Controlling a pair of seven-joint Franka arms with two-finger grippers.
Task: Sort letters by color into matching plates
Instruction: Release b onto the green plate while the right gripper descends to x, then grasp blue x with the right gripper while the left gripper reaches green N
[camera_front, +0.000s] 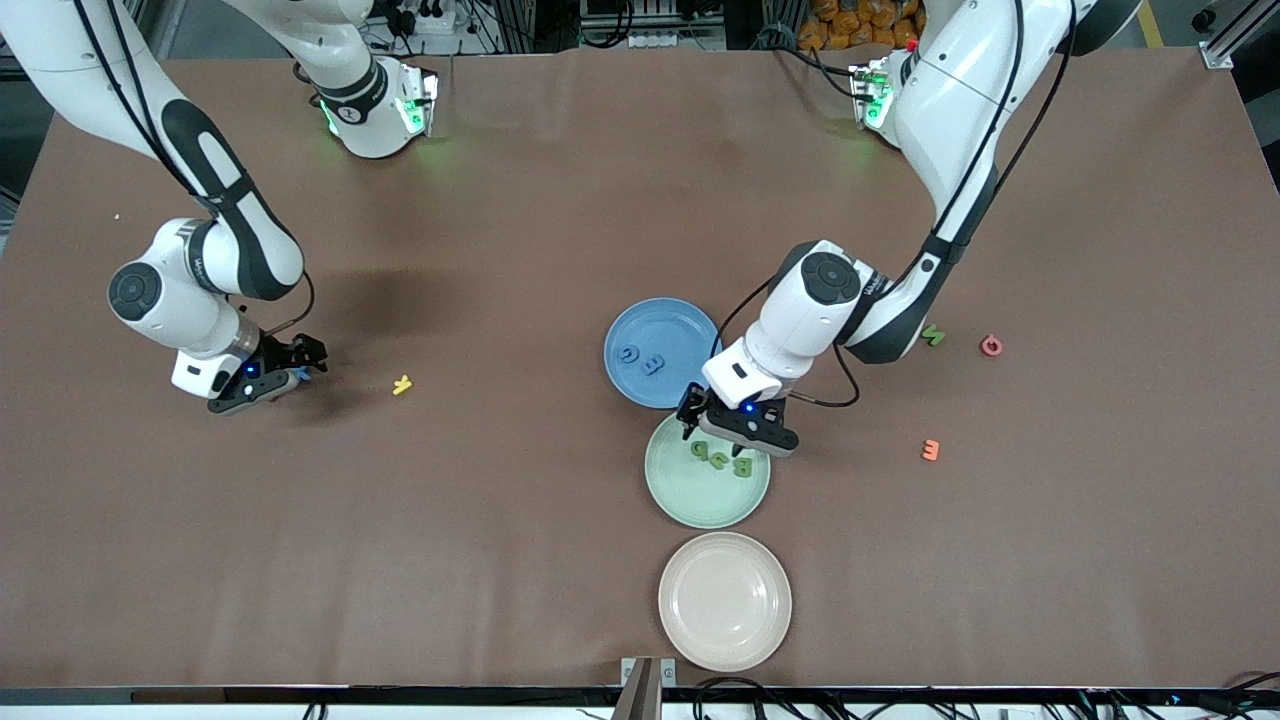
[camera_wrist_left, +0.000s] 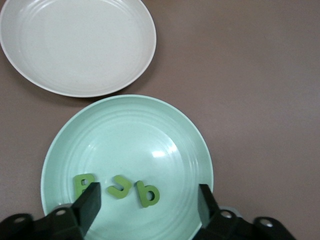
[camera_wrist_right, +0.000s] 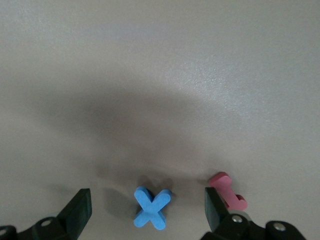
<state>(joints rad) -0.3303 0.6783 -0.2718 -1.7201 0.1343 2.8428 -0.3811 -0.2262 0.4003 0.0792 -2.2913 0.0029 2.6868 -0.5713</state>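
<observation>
My left gripper (camera_front: 712, 436) hangs open over the pale green plate (camera_front: 700, 503), on the side toward the blue plate (camera_front: 672, 322). Three green letters (camera_wrist_left: 82, 183) (camera_wrist_left: 120, 186) (camera_wrist_left: 148, 194) lie loose on the green plate (camera_wrist_left: 130, 135) under its spread fingers. Two blue letters (camera_front: 640, 359) rest in the blue plate. Toward the right arm's end of the table my right gripper (camera_wrist_right: 147, 210) stands open low over a blue X (camera_wrist_right: 151, 207), which lies between its fingers. A pink letter (camera_wrist_right: 227, 190) lies just outside one finger.
The beige plate (camera_front: 725, 600) sits nearest the front camera. A yellow letter (camera_front: 402, 384) lies between my right gripper (camera_front: 308, 362) and the plates. Toward the left arm's end lie a green letter (camera_front: 932, 335), a red one (camera_front: 991, 346) and an orange one (camera_front: 930, 450).
</observation>
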